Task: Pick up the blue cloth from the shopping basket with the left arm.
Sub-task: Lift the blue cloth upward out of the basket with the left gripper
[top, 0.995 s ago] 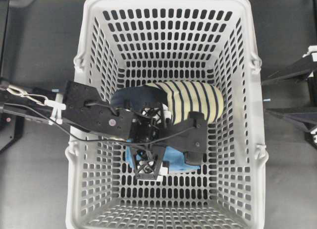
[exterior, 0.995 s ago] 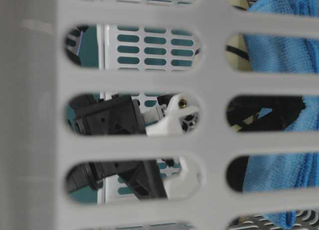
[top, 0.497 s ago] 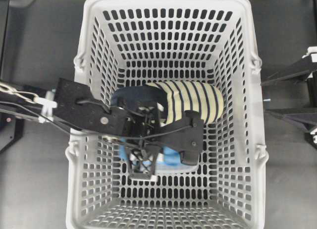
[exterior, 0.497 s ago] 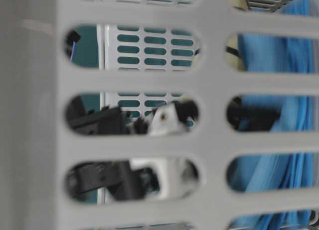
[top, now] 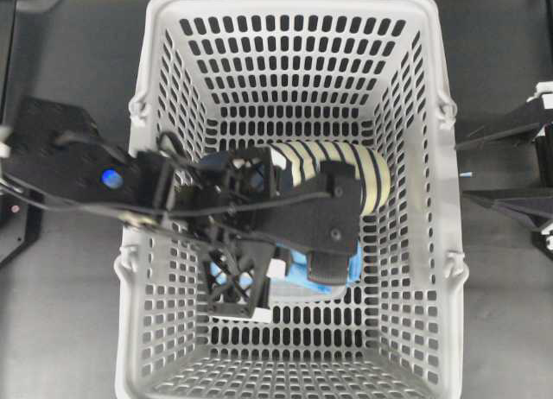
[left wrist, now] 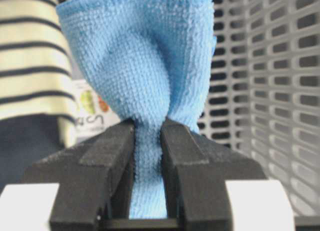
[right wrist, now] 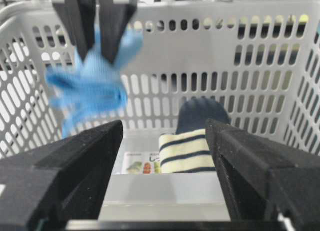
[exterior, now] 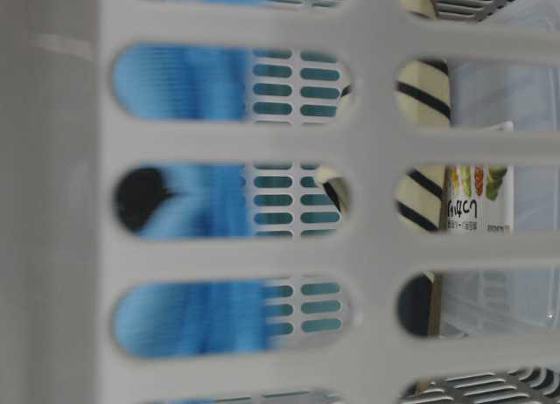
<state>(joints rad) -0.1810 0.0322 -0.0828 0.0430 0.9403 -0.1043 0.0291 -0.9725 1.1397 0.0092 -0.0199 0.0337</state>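
Note:
My left gripper (left wrist: 147, 128) is shut on the blue cloth (left wrist: 145, 66), which is pinched between its black fingers and bunches out beyond them. In the right wrist view the cloth (right wrist: 92, 86) hangs blurred from those fingers (right wrist: 115, 26), above the floor of the shopping basket (right wrist: 240, 91). From overhead, the left arm (top: 294, 218) reaches in over the basket's left rim (top: 143, 114) and covers most of the cloth (top: 298, 268). At the basket's right rim my right gripper (right wrist: 165, 131) stands open with nothing in it.
A navy and cream striped slipper (top: 346, 170) lies on the basket floor, close behind the left gripper. Beside it sits a clear packet with a printed label (right wrist: 140, 166). The basket's slotted walls (left wrist: 275, 66) close in all round. Dark table surrounds the basket (top: 69, 53).
The left gripper has shut on the blue cloth and raised it off the basket floor. The left arm has risen almost straight up. The right gripper has not moved.

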